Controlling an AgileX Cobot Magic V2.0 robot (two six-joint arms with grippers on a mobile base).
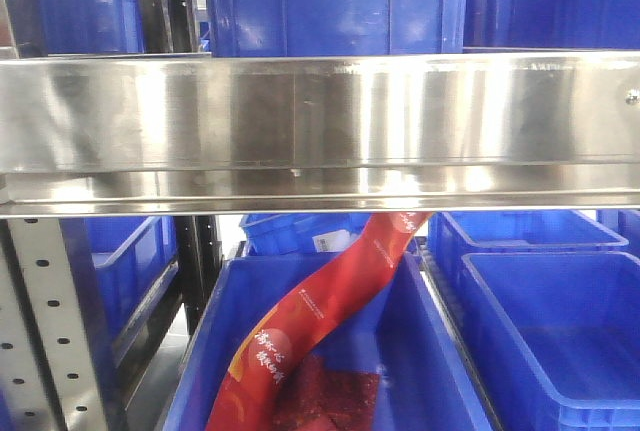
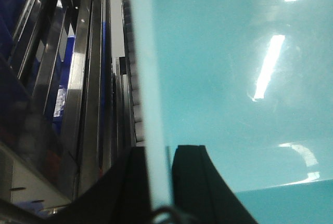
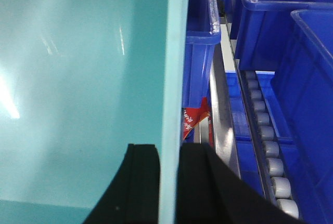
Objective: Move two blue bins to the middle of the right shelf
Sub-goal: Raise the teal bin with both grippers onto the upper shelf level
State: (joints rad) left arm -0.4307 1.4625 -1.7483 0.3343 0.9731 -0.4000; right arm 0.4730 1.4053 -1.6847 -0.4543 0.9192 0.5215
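Left gripper (image 2: 158,182) and right gripper (image 3: 167,182) each pinch a glossy (smooth, thin-walled) pale cyan bin (image 2: 234,78).

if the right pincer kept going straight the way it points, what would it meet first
Probably the royal-blue bin just ahead beside the pale bin's wall that the right pincer clamps; depth is unclear.

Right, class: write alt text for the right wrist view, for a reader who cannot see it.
The right hand grips the thin rim of a pale cyan bin, one dark finger on each side of the wall. To the right stand royal-blue bins beside a roller track, with a red packet low between them.
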